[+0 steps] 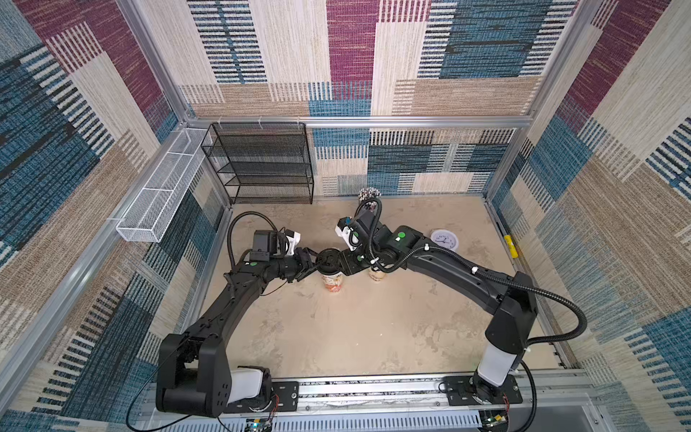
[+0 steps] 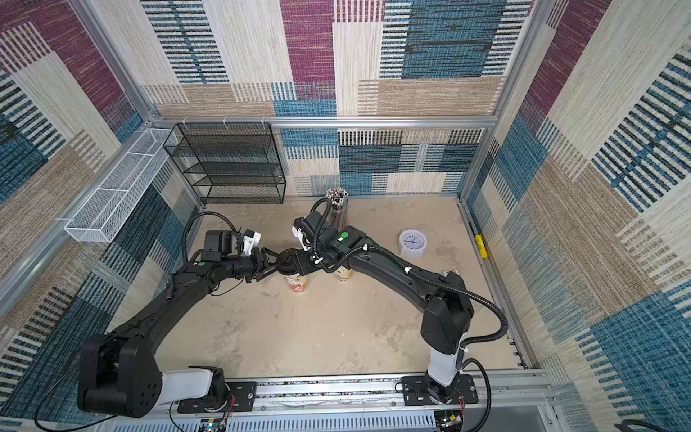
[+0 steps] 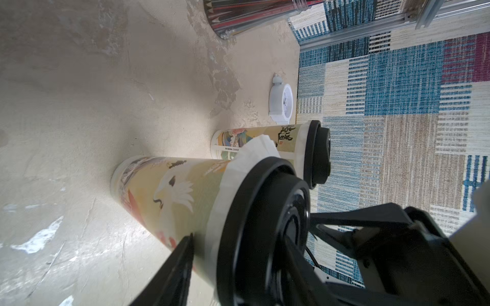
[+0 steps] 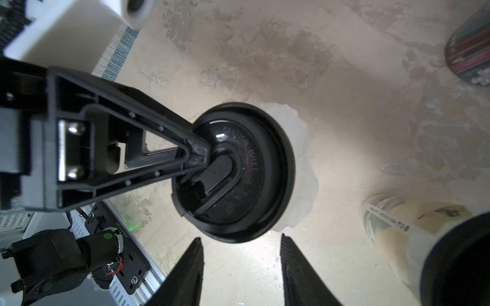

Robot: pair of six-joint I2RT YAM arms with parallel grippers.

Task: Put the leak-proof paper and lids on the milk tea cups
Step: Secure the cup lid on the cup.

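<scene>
Left wrist view shows leak-proof paper (image 3: 258,148) trapped under the black lid (image 3: 275,209) on only the near milk tea cup (image 3: 169,196), so we judge placement not yet done; left gripper (image 1: 310,266), half-open astride the near lid at 9 o'clock, grip unclear, and right gripper (image 4: 240,237), parted and empty at 3 o'clock, should withdraw gently.

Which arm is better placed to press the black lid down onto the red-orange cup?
Likely left. The left gripper has one finger resting on top of the black lid and the other beside the red-orange cup under its rim. The right gripper stands open, just short of the lid's edge.
</scene>
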